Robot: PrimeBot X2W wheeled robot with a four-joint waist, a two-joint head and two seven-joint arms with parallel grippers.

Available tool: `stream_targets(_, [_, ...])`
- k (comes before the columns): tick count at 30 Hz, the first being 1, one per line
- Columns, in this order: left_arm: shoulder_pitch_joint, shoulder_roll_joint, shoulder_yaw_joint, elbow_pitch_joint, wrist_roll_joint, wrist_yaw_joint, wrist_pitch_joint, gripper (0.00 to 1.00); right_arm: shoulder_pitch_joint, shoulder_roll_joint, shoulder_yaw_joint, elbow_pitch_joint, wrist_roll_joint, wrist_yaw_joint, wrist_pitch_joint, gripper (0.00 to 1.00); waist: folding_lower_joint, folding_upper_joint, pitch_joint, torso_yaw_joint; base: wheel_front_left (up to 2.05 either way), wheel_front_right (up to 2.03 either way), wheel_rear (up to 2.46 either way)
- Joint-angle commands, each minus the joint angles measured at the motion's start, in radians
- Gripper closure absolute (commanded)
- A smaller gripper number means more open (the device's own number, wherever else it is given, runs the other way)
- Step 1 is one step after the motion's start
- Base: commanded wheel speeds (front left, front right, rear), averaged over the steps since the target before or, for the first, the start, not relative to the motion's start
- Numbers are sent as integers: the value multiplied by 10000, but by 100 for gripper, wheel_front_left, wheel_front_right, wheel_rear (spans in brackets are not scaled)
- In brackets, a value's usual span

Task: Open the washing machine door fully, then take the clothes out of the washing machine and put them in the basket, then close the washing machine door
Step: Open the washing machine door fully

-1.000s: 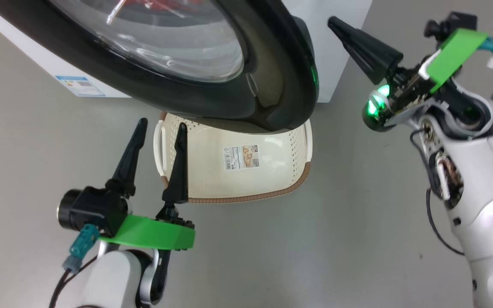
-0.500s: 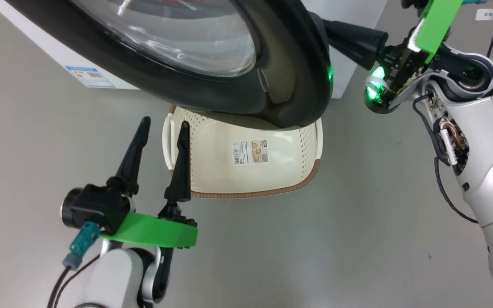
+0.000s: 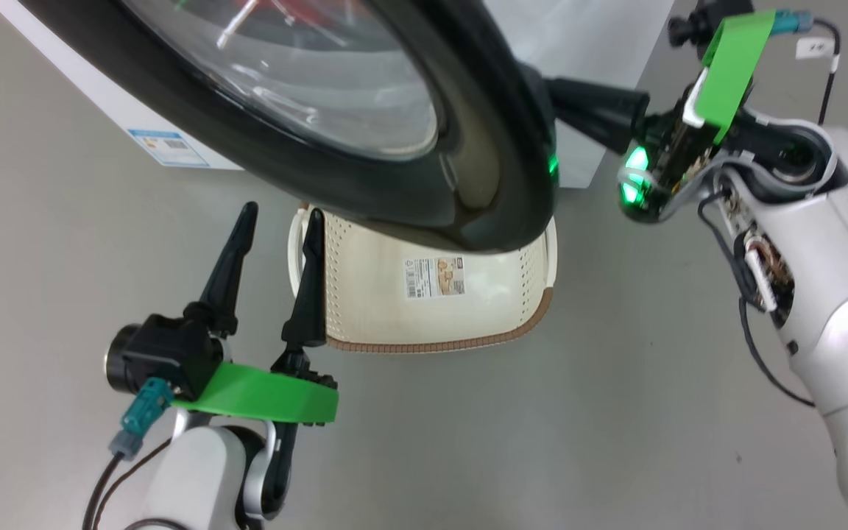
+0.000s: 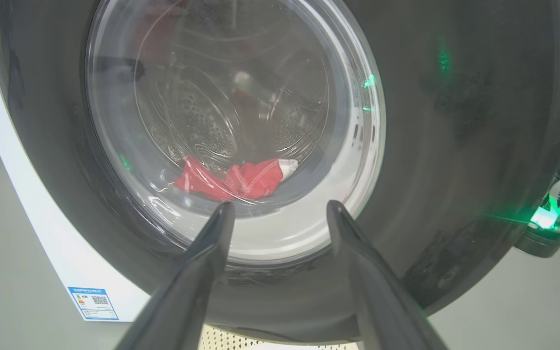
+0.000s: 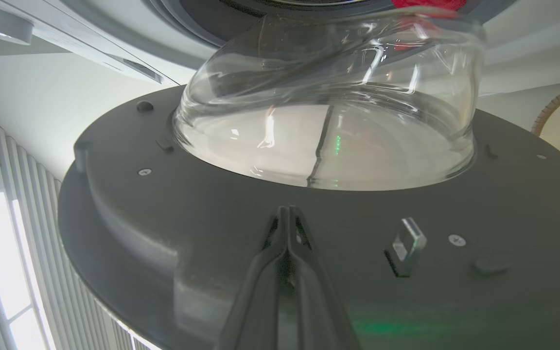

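Note:
The washing machine door [image 3: 468, 147], black-rimmed with a bulging glass bowl, stands partly open from the white washing machine [image 3: 593, 44]. Behind its free edge my right gripper [image 5: 287, 210] is shut and empty, tips pressed against the door's grey inner face; its dark fingers [image 3: 593, 107] reach in from the right. Red clothes [image 4: 236, 177] lie in the drum, seen through the glass. The cream basket [image 3: 431, 294] sits on the floor under the door, with nothing in it. My left gripper [image 3: 280, 213] is open and empty, just left of the basket and facing the door's outer side [image 4: 455, 146].
A metal latch hook [image 5: 406, 243] sticks up from the door's inner face, right of my right fingertips. A blue-and-white label [image 3: 170, 147] marks the machine's lower front. Grey floor [image 3: 578, 412] lies around the basket. My right forearm [image 3: 821, 280] stands at the right.
My right gripper has moved left, its tips going behind the door's rim. The door has swung a little further out. The head view has shifted slightly; the left arm has held still.

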Motion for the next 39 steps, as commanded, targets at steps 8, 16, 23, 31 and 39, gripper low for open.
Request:
stream_targets(8, [298, 229, 392, -74, 19, 105, -76, 0, 1139, 265, 219, -773, 75, 8, 302, 100, 0, 0, -671, 117, 0, 0, 0])
stream_targets(16, [586, 229, 486, 42, 87, 58, -76, 0, 1811, 463, 426, -1102, 162, 8, 435, 100, 0, 0, -1216, 293, 0, 0, 0])
stream_targets(23, [753, 229, 519, 28, 57, 83, -76, 0, 2154, 535, 620, -1208, 261, 8, 541, 100, 0, 0, -1577, 555, 0, 0, 0])
stream_targets(31, [927, 229, 602, 113, 2, 113, -76, 0, 2449, 603, 964, -1234, 312, 8, 690, 100, 0, 0, -1899, 866, 0, 0, 0])
stream_targets(39, [1117, 229, 615, 191, -80, 180, -76, 0, 2703, 668, 1244, -1277, 331, 8, 622, 100, 0, 0, -2239, 1475, 0, 0, 0])
